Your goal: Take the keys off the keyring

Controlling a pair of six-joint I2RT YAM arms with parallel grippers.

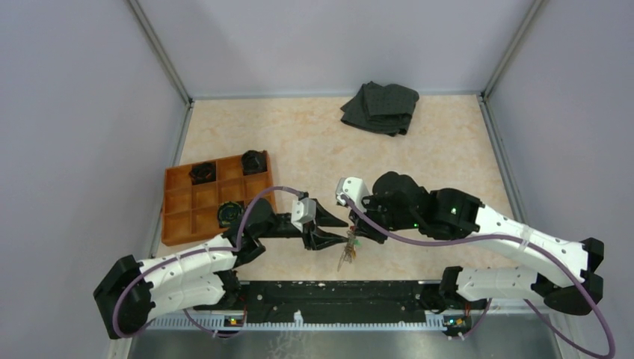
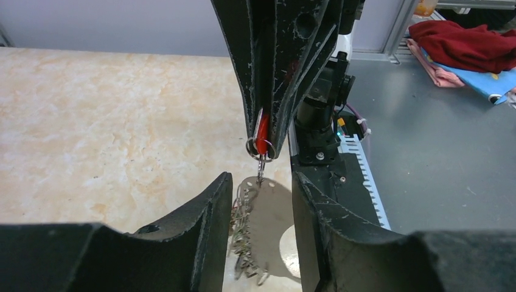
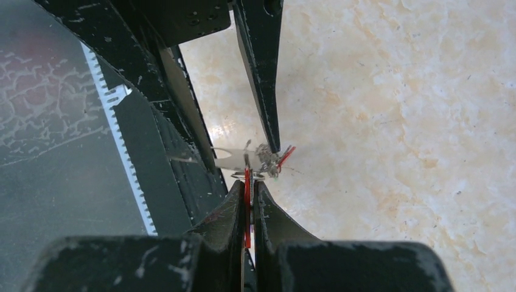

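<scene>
**Item 1, left gripper (image 2: 261,179).** We found its 2 black fingers spread apart, reaching rightward over the near middle of the table. We saw nothing clamped between them.

**Item 2, right gripper (image 2: 261,148).** We found its 2 black fingers pressed together, pinching the red plastic head of a small red-headed key (image 3: 247,204). It met the left gripper tip to tip.

**Item 3, small silvery wire ring (image 2: 254,148).** We recorded it at the right gripper's fingertips, just beside the red head. We could not tell whether it was the keyring itself or a smaller link.

**Item 4, bunch of small silvery metal keys (image 2: 243,234).** It hung below that ring, between the left gripper's fingers. In the left wrist view it lay closer to the finger on the left. In the right wrist view the tip of 1 left finger lay touching or just beside the bunch; we could not tell which.

**Item 5, beige marble-patterned table (image 1: 314,142).** It lay under both arms.

**Item 6, orange gridded plastic tray (image 1: 166,211).** It sat on the left side of the table and held 3 black round coiled objects (image 1: 202,173). 2 of these were in the far row and 1 was nearer.

**Item 7, dark grey folded cloth (image 1: 381,107).** It lay at the far edge, right of centre, well apart from the grippers.
</scene>
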